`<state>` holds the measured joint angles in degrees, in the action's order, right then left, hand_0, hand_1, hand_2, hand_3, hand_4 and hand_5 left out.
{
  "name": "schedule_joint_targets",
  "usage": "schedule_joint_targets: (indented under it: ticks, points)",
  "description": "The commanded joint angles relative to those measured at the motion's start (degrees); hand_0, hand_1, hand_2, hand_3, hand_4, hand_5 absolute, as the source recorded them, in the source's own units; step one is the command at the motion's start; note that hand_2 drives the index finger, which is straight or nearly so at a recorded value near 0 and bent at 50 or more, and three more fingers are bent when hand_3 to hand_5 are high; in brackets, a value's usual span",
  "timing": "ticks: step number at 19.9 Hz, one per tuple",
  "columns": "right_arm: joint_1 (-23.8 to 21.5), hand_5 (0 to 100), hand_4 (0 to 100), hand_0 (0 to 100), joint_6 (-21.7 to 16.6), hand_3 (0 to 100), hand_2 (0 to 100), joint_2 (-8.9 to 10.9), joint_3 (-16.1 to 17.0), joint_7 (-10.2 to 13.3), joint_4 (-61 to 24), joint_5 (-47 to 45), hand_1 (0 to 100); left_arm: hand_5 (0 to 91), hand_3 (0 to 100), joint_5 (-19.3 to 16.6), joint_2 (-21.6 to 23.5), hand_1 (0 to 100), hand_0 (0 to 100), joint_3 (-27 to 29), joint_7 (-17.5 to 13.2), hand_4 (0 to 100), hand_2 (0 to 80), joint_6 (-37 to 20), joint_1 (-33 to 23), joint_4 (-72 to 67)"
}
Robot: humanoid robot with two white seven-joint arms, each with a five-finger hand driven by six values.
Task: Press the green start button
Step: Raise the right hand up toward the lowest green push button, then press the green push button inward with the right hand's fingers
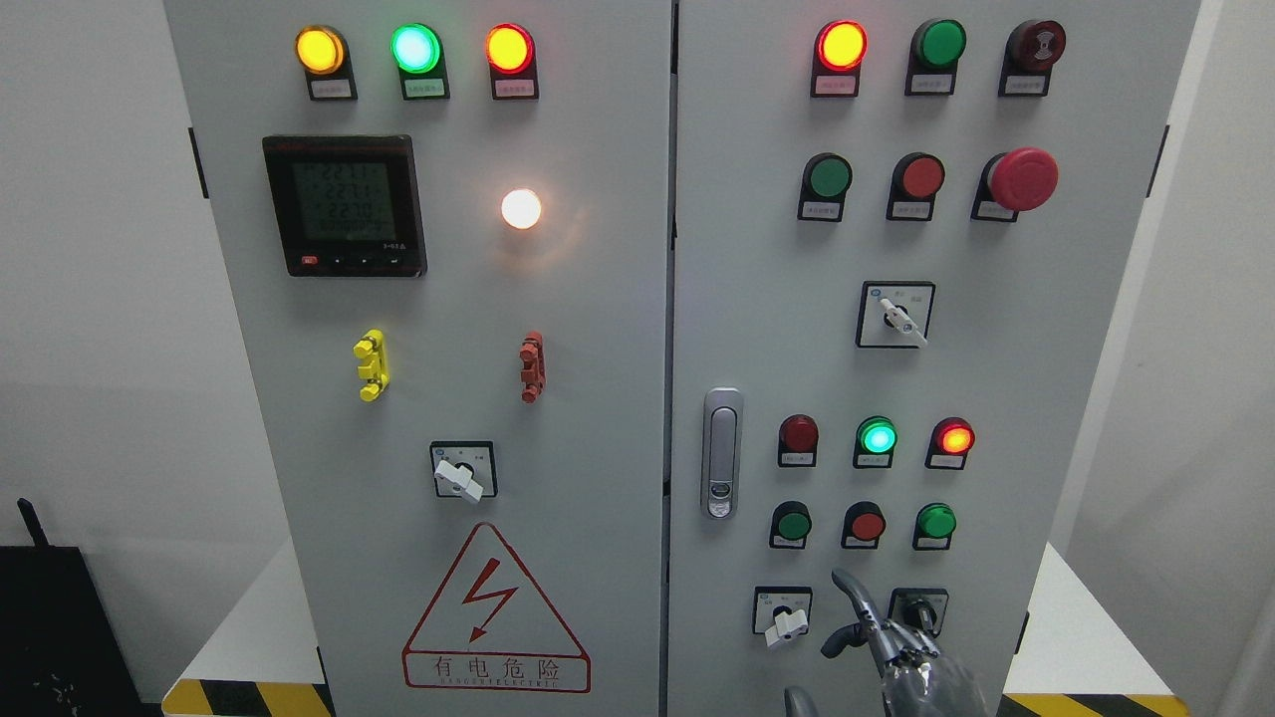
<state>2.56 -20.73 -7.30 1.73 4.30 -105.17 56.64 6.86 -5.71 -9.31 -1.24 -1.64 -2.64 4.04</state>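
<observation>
Fingers [847,588] of the right hand [901,652], one extended and the rest loosely curled, gripping nothing, rose at lower right. Its likely target, the green button [794,522], sat just above-left; a square, centred push seemed wise.

matt painted cabinet [598,398], glossy plastic buttons [794,522]
</observation>
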Motion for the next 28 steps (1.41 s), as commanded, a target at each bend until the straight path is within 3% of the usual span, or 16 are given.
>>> schedule_joint_targets:
  ticks: [1,28]
  points:
    - [1.92,39,55,46,0.42,57,0,-0.08,0.47,0.01,1.81,2.95,32,0.0,0,0.0,0.0,56,12,-0.01,0.01,0,0.0,-0.03,0.0,0.0]
    - [7.46,40,57,47,3.33,58,0,-0.26,-0.67,-0.17,8.23,5.06,33,0.0,0,0.0,0.0,56,12,-0.01,0.01,0,0.0,-0.03,0.0,0.0]
